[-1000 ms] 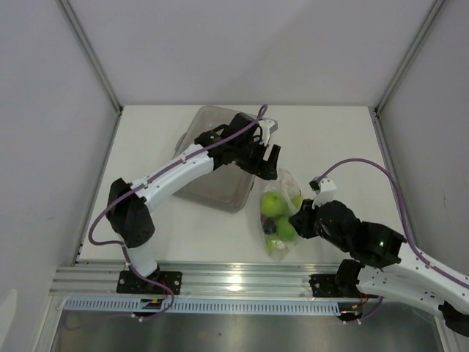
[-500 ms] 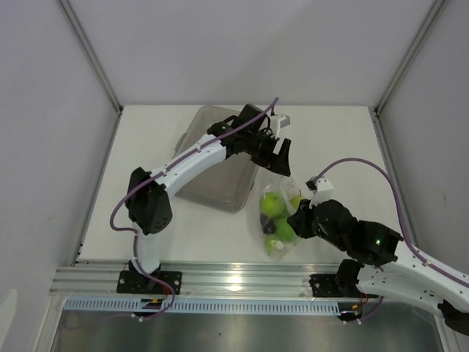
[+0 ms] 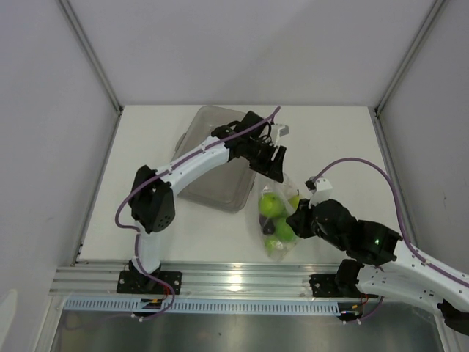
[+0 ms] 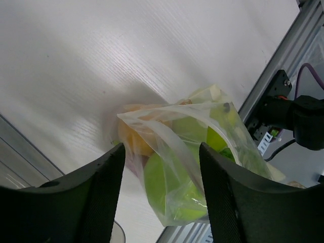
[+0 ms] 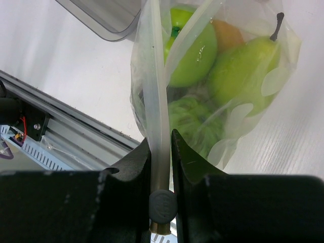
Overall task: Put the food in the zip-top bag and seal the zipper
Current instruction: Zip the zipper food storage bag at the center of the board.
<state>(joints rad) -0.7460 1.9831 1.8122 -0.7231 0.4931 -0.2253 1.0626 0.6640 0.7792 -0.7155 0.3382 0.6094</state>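
Swung off the grey translucent rigid tray since a second ago, my left gripper straddles, jaws apart, the clear crinkly zip-top bag just right of that tray. Green toy fruits sit inside; my right gripper pinches the narrow zipper strip; sealing remains.

One zip-top bag is counted, directly ahead of the right gripper and between the fingers of the left gripper. Inside it, just beyond the right gripper's fingertips, one ribbed green piece is seen. Two smooth green fruits are counted farther out, and one orange fruit farthest. One dark purple piece is made out from above. One grey tray is counted beside the left gripper.
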